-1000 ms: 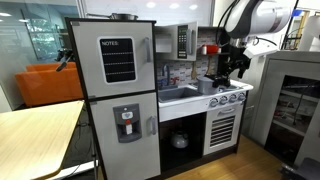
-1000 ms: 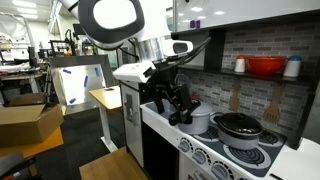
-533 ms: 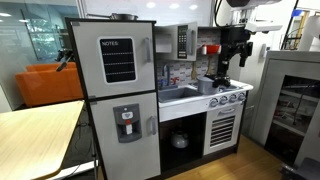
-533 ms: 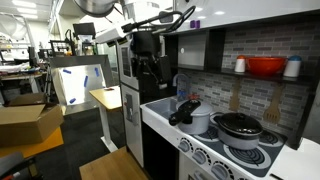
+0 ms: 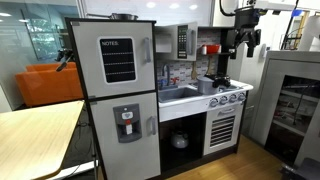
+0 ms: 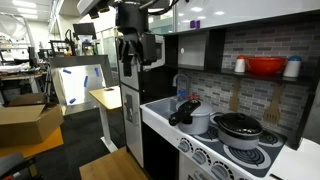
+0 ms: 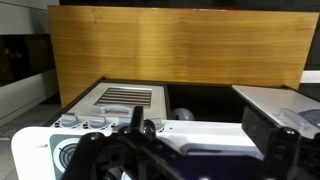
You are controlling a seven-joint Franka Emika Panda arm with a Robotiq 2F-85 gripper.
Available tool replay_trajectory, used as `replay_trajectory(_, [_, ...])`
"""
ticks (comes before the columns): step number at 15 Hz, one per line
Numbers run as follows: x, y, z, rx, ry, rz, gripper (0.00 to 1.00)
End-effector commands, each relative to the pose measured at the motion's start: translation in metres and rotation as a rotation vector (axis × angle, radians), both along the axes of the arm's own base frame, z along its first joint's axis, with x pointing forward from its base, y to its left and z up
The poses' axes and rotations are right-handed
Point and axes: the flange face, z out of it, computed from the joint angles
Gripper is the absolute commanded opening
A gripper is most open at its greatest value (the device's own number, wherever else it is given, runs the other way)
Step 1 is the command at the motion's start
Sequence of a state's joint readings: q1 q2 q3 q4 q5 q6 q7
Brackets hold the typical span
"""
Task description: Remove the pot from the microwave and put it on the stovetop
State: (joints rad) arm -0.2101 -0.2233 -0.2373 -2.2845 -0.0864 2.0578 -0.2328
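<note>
Toy kitchen, one pot (image 6: pixel 200 121) and one pan on the stovetop (image 6: pixel 250 157), one microwave (image 5: pixel 183 41), fingers (image 6: pixel 124 52) high above, spread, empty

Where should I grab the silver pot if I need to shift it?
Probably best to grip the pot by its rim wall, coming straight down from above. It stands upright with its top facing up, and the dark pan crowds one side.

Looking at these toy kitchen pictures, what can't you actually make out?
Small silver-grey toy microwave: too small in an exterior view to see inside.
Surface under the small silvery metal pot: hidden by the pot itself in an exterior view.
Black gripper: blurred, cut off by the wrist view's bottom edge.
</note>
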Motion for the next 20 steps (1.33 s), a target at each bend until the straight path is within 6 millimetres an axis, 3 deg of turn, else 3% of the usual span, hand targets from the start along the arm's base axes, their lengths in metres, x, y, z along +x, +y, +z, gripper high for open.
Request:
replay_trajectory(1, [-0.012,0.01,0.019,0.007,0.035,0.048,1.0])
replay_trajectory(8, [-0.035,0.063,0.049,-0.003,0.072,0.238,1.0])
replay_trajectory(15, [-0.034,0.136,0.07,-0.014,0.1,0.474,1.0])
replay_trajectory(20, [-0.039,0.171,0.084,-0.013,0.093,0.641,1.0])
